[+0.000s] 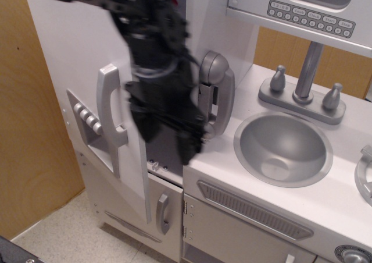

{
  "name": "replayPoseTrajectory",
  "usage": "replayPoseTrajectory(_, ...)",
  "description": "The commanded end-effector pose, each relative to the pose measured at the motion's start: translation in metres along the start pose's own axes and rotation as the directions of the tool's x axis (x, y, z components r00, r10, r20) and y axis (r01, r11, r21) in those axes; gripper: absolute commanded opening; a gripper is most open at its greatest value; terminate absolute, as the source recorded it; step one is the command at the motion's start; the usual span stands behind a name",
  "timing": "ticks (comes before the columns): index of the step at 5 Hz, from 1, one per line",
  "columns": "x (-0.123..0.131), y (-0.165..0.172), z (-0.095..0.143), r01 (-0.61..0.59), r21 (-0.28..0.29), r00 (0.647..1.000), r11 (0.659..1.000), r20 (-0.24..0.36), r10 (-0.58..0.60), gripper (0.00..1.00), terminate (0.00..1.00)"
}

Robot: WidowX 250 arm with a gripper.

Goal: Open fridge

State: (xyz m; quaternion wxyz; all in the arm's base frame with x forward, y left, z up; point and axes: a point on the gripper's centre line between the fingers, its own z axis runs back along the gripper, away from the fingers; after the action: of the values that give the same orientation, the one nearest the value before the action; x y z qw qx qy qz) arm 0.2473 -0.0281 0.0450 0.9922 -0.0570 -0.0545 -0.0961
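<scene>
Observation.image is showing the fridge [75, 65] at left, its door standing ajar, handle [110, 120] facing us; the gripper [171, 132] is hanging in front of the opening, too blurred to tell whether spread or closed.

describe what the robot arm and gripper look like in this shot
The arm is matte black and bulky, built from blocky segments with thin black cables looped along its side. It narrows to a black gripper with dark, angular fingers. Motion blur hides any markings or labels.
</scene>
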Motion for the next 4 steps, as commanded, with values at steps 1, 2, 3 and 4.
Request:
replayPoseTrajectory(1,0.04,0.004,0.006,-0.1,0.073,0.989,0.992,0.115,0.091,1.0,0.0)
replayPoseTrajectory(2,0.054,0.023,0.01,-0.173,0.07,0.979,0.982,0.124,0.164,1.0,0.0)
replayPoseTrajectory(3,0.053,0.032,0.009,-0.208,0.125,0.971,0.97,0.142,0.19,1.0,0.0)
replayPoseTrajectory(4,0.04,0.044,0.011,-0.259,0.171,0.964,0.951,0.113,0.242,1.0,0.0)
